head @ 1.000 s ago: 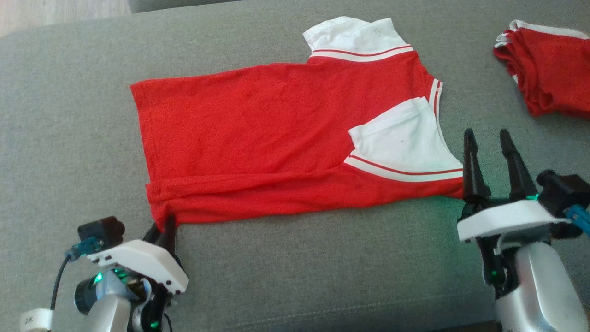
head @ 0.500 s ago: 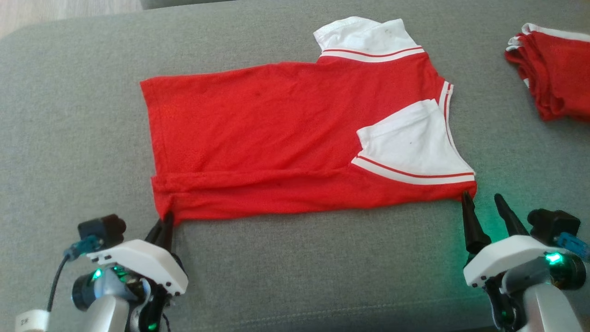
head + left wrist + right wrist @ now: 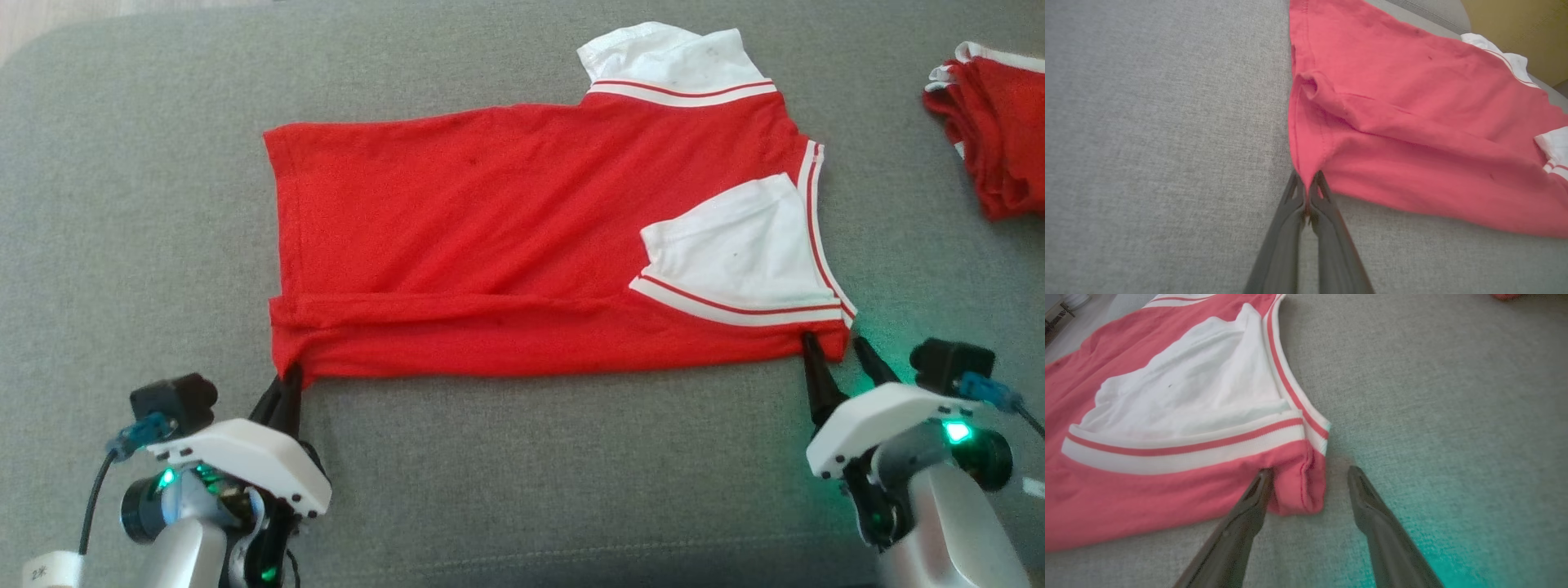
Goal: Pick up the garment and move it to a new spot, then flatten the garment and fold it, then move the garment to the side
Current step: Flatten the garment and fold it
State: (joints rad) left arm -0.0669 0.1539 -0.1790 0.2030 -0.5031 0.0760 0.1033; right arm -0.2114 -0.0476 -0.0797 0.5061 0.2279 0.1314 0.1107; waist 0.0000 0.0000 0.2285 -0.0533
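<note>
**A:** Which step is this?

**B:** The grey cushion has the shirt lying flat across its middle, neck to the right. A pile of red clothes sits at the far right. I'd call it the fold, at the gripping stage.

**A:** Are both corners taken?

**B:** Only one. The left gripper is pinching the near left hem corner. The right gripper is spread, with a finger on either side of the near right corner (nothing is clamped yet).

**A:** And next?

**B:** Probably close the right one on that corner. Then lift both evenly and carry the near edge towards the far one, keeping it taut.

**A:** What's changed since a second ago?

**B:** The right gripper was farther out beside the white sleeve, and it has drawn back near, onto the corner. The left has finished closing, and the camera has shifted slightly.
</note>
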